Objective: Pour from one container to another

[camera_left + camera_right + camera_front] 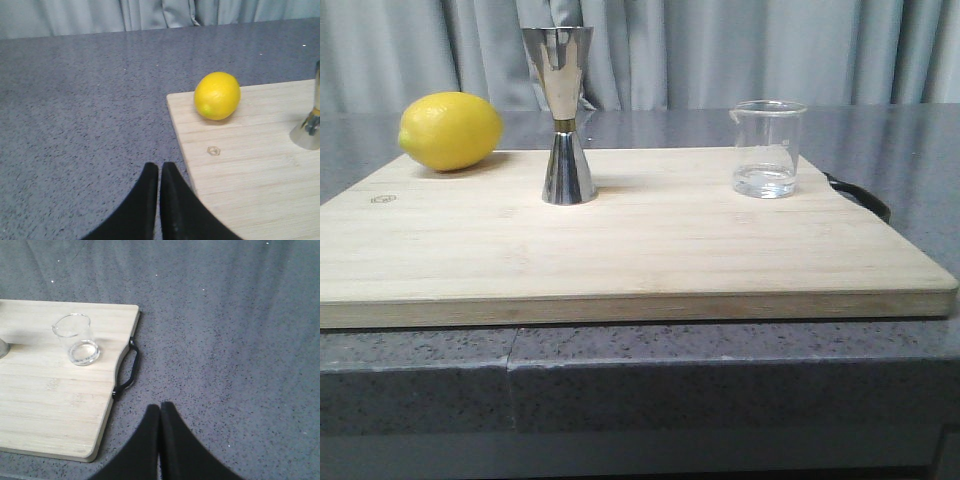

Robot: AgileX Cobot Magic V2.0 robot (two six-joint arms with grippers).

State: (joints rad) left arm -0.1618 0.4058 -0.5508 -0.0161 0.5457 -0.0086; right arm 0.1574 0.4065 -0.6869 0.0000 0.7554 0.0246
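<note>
Glass, light, slick and breakable, the beaker (767,149) at centre-right of the front frame, right of the steel jigger (563,116), wants a gentle mid-wall pinch from the right gripper (160,412), now closed like the left gripper (159,172).

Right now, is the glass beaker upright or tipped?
Upright. The beaker stands on its base on the cutting board, rim level, a shallow layer of clear liquid at the bottom. No gripper touches it.

Pale grey pleated curtains (740,50) behind a speckled grey stone countertop (620,380), evenly lit.
</note>
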